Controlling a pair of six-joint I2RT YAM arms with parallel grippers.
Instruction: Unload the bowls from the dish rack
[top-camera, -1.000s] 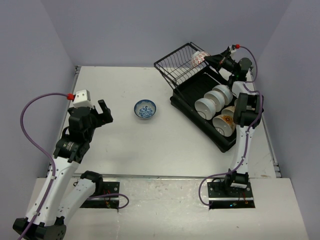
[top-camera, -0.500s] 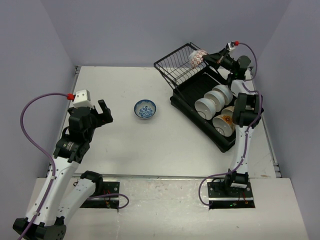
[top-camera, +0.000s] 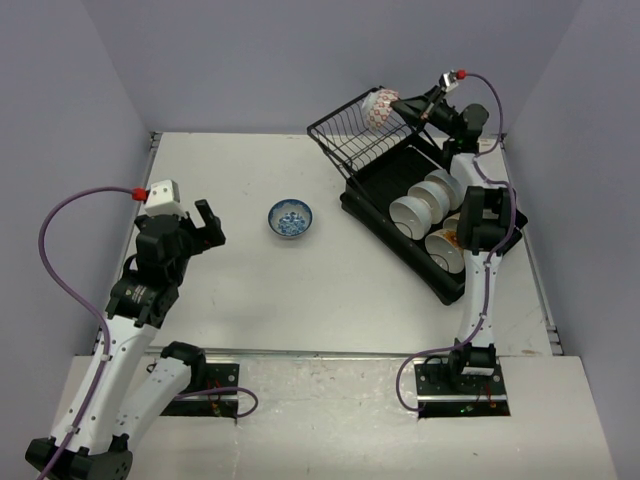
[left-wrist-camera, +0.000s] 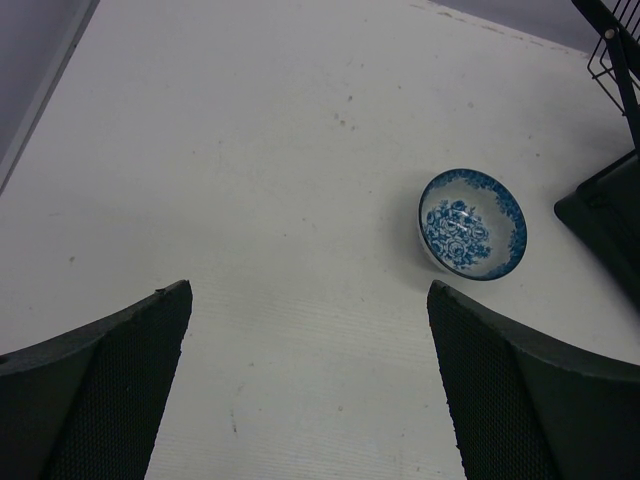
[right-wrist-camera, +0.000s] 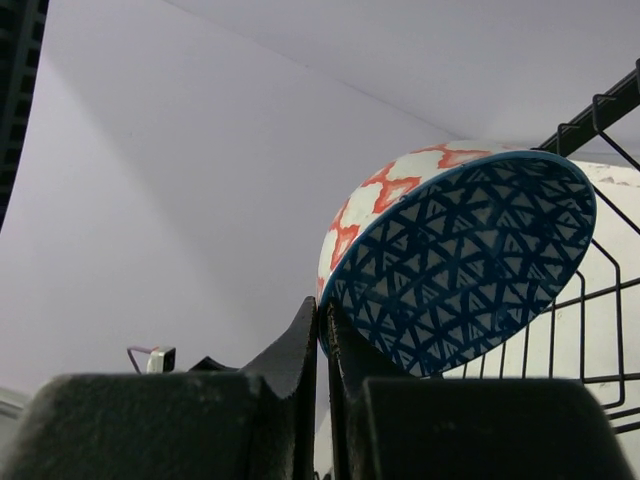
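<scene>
Above the far end of the black wire dish rack (top-camera: 375, 185), a round red-patterned bowl (right-wrist-camera: 450, 260) was pinched by the tightly closed right gripper (right-wrist-camera: 322, 310); white bowls (top-camera: 425, 200) were held in the rack; the left gripper (left-wrist-camera: 310, 290) was spread wide, empty.

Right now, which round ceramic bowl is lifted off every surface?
The red-and-white bowl with blue lattice inside: the right gripper pinches its rim in the air. The white bowls stand in the black dish rack; the blue floral bowl sits on the table.
</scene>
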